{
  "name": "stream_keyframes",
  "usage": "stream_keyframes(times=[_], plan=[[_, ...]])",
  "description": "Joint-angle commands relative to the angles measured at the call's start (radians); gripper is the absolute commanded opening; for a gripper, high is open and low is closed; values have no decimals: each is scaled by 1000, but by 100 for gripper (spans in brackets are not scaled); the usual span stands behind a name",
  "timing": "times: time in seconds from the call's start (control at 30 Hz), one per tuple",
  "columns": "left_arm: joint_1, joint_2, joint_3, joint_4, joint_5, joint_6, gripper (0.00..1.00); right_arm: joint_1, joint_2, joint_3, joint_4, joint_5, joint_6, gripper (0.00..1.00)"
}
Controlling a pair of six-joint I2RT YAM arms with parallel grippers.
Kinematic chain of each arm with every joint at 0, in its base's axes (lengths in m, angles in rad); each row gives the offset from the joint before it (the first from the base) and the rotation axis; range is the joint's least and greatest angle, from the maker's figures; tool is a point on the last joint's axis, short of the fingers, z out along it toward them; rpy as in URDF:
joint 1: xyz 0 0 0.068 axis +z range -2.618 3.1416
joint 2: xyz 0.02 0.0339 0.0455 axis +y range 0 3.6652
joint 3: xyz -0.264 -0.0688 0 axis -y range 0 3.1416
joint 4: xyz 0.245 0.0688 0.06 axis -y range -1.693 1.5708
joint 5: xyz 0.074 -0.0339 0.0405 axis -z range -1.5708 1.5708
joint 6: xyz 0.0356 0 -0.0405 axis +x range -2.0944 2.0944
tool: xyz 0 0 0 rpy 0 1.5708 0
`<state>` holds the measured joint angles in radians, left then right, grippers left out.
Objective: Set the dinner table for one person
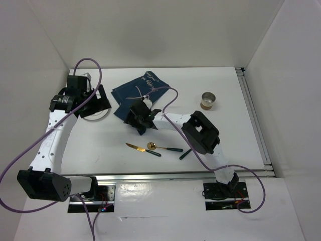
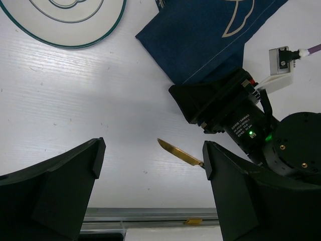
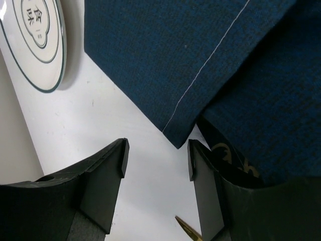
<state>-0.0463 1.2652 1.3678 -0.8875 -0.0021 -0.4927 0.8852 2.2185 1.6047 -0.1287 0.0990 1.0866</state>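
**A:** Where was the large flat white rectangular dinner table (image 1: 235, 133), and how would it handle?

**B:** It lay under everything, with aluminium rails on 2 edges. Judged rigid, fixed and smooth, so there was nothing on it to grasp, and light items would likely slide. The piece to take hold of was the navy-blue cloth placemat (image 1: 133, 90), at far centre and partly folded over itself. Judged soft, light and limp. Best hold: its near corner, pinched low against the tabletop.

**A:** Right arm pose?

**B:** It reached forward and left across the table, wrist tipped down. The right gripper (image 3: 155, 160) had its jaws apart, with bare table between them. The placemat corner sat at the mouth of the gap, and nothing was pinched.

**A:** Left arm?

**B:** It was stretched to the far left. The left gripper (image 2: 153, 165) was spread wide and empty, above the table just beside the round white green-rimmed plate (image 2: 65, 25).

**A:** Cutlery?

**B:** The gold-bladed, dark-handled knife (image 1: 143, 149) and the gold-bowled spoon (image 1: 163, 147) lay near the front edge, just beside each other.
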Motion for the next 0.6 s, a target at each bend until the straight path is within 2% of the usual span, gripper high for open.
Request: stream_keyframes(times=[0.0, 0.17, 0.2, 0.27, 0.37, 0.43, 0.57], plan=[[2, -30, -6, 16, 28, 25, 98, 21, -10, 20, -25, 128, 53, 62], [2, -30, -27, 16, 28, 16, 98, 31, 16, 31, -41, 116, 53, 62], [2, -30, -27, 16, 28, 16, 98, 31, 17, 41, -42, 116, 53, 56], [2, -30, -27, 16, 28, 16, 98, 31, 17, 31, -19, 126, 53, 50], [2, -49, -27, 16, 28, 16, 98, 31, 17, 31, 0, 157, 53, 32], [2, -49, -27, 16, 28, 16, 98, 31, 17, 43, 0, 177, 44, 29], [2, -49, -36, 16, 28, 16, 98, 21, 26, 61, 0, 177, 35, 8]])
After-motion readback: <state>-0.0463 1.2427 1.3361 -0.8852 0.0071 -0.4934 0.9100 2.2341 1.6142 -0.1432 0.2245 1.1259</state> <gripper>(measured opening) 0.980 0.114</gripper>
